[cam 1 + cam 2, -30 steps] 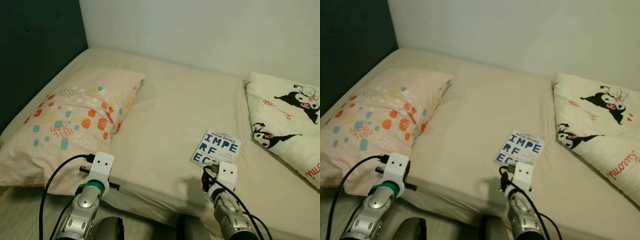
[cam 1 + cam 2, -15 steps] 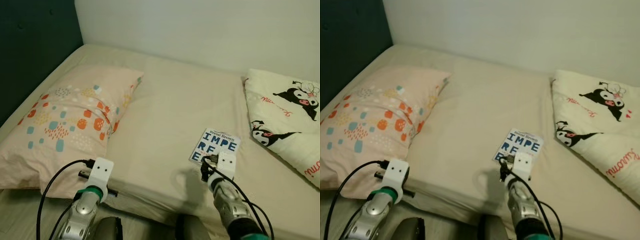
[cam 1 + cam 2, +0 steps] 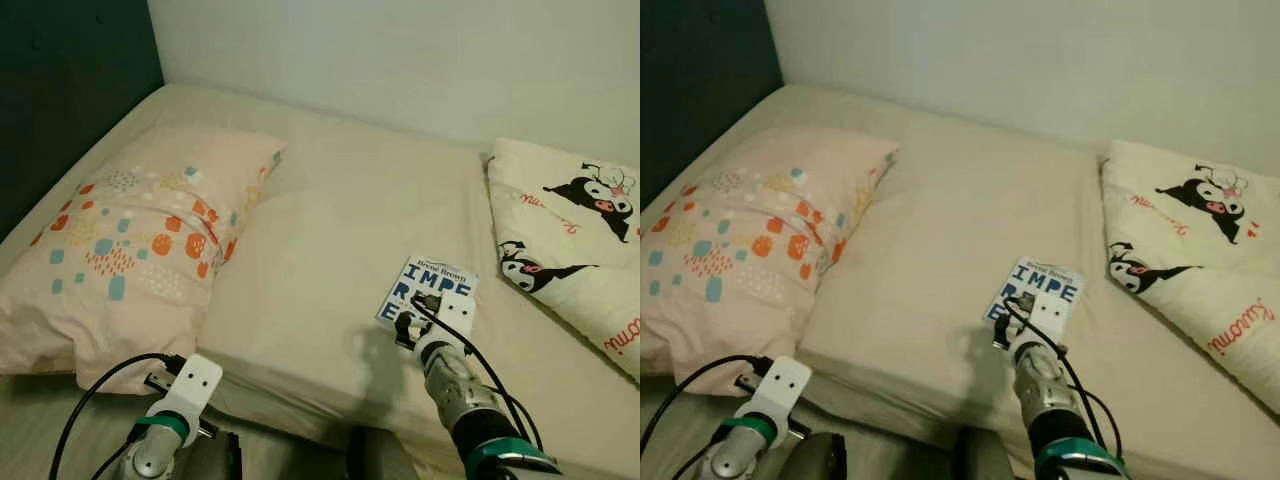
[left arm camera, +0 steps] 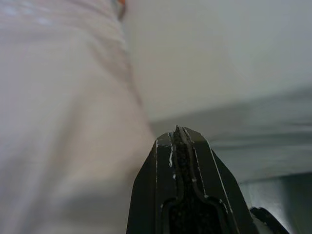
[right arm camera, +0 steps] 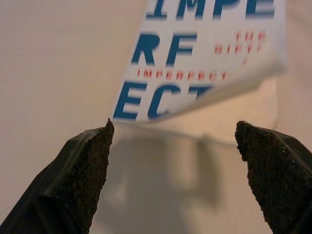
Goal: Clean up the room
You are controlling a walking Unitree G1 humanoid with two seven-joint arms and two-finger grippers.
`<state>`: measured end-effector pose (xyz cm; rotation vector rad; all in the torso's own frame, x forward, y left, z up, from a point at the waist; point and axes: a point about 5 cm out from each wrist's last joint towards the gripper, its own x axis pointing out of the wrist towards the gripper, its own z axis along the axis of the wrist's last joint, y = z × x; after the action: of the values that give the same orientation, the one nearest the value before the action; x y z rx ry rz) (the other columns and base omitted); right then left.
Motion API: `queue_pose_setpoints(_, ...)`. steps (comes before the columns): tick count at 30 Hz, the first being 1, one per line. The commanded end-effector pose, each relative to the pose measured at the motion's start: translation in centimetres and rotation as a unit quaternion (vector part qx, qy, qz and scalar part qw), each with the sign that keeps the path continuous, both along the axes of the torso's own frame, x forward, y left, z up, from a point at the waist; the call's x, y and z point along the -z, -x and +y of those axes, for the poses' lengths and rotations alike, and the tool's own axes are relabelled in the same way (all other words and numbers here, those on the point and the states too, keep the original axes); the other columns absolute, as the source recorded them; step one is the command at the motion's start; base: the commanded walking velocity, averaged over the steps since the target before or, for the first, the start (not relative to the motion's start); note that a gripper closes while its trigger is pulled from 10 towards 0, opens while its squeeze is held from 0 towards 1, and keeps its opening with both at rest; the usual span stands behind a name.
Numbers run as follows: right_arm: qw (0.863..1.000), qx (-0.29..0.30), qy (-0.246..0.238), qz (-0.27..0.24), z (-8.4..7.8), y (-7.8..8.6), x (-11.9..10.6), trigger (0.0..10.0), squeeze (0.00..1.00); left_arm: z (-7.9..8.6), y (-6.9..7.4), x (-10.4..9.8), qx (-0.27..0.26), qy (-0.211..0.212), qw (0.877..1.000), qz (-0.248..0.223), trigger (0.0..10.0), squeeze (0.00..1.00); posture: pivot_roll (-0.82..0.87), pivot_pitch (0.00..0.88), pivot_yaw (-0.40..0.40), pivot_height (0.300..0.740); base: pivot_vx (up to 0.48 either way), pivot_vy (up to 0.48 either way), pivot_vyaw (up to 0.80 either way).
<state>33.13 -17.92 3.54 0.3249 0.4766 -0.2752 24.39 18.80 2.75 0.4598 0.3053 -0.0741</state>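
Right gripper over the book
Its fingers gaped wide, the book at twelve o'clock; left gripper was pinched closed.

glossy paper book, matt cloth sheet

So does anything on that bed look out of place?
The book lies loose on the bare sheet between the pillow and the folded blanket, set crooked. The right gripper hangs open just short of it.

Right gripper agape, left gripper closed
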Motion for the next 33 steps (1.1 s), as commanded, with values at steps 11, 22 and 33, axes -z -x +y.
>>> queue_pose_setpoints(11,0.990,0.071,-0.119,0.009,-0.1,0.7,1.2,10.0,1.00,2.8,-1.2,-4.9,-0.026,0.047,0.995,-0.089,10.0,0.00,0.23,0.152,0.006,0.615,0.000,0.000,0.00)
queue_pose_setpoints(22,0.956,0.156,-0.246,-0.022,0.0,1.0,1.6,10.0,1.00,2.7,-1.4,-9.1,0.028,0.086,0.989,-0.118,10.0,0.00,0.31,0.220,0.055,0.615,0.000,0.000,0.00)
queue_pose_setpoints(33,0.879,0.268,-0.383,-0.097,-0.9,1.5,1.8,10.0,1.00,2.0,-3.4,-15.3,0.084,0.164,0.966,-0.183,10.0,0.00,0.36,0.245,0.092,0.615,0.000,0.000,0.00)
